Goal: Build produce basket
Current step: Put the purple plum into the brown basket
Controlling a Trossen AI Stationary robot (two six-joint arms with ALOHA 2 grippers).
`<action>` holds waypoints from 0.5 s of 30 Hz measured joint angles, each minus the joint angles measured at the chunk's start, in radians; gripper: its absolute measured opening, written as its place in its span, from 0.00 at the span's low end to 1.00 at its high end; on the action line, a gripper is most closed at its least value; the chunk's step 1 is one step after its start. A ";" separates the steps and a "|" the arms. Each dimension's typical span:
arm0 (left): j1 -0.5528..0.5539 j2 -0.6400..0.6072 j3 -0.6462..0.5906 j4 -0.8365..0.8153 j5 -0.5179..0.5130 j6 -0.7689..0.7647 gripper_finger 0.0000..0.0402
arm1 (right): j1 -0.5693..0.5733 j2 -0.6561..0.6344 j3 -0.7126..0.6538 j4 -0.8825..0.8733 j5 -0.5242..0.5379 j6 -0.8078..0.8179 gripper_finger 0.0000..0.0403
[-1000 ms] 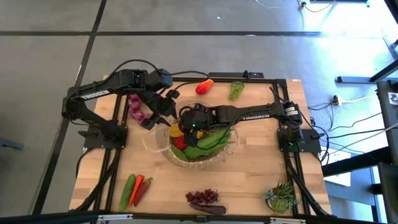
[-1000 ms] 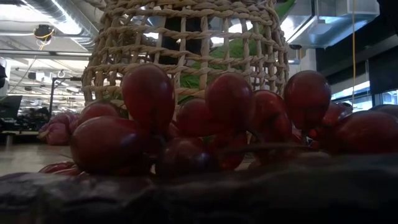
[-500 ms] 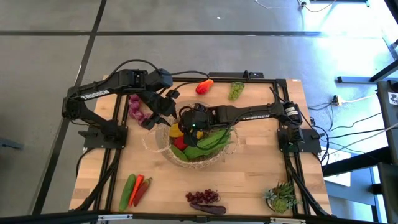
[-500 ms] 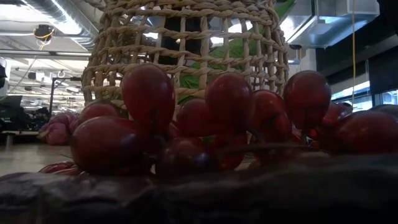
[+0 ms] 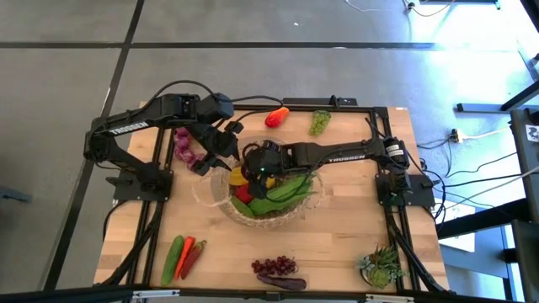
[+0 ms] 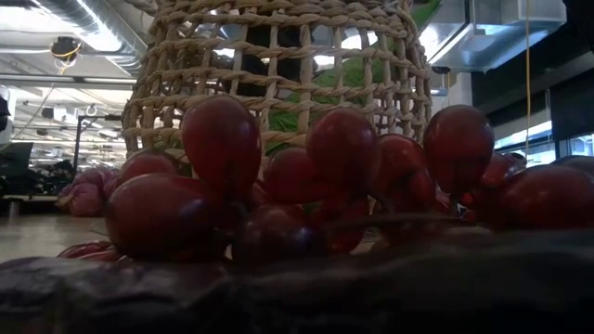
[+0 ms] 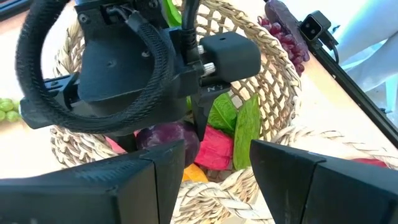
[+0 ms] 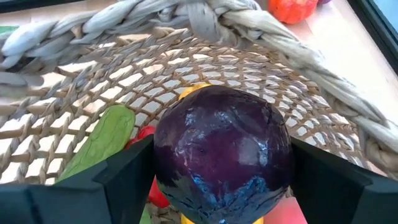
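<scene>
Right gripper [image 8: 221,186] is clamped on a round purple vegetable [image 8: 222,152], held low inside the basket [image 5: 221,206] at table centre, above yellow, red and green produce [image 5: 274,195]. Left gripper [image 7: 208,168], fingers parted and empty, hovers at the basket's rim. Red grapes [image 5: 275,266] lie apart near the table's front edge.

The basket [image 5: 253,212] sits mid-tabletop [image 5: 337,244], produce inside; grapes [image 5: 276,266] lie before it, chillies [image 5: 192,255] front-left, a potted plant [image 5: 381,268] front-right, a tomato [image 5: 275,117] behind.
</scene>
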 joint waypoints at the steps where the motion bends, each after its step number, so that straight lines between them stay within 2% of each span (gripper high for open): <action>1: 0.000 0.000 0.000 0.000 0.000 0.000 0.43 | -0.001 0.000 0.000 0.001 0.000 0.000 0.81; 10: 0.000 0.000 0.000 0.000 0.000 0.000 0.43 | -0.003 0.000 0.000 -0.016 0.015 0.103 0.81; 15: 0.000 0.000 0.000 0.000 0.000 0.000 0.43 | -0.004 0.000 0.000 -0.011 0.047 0.106 0.87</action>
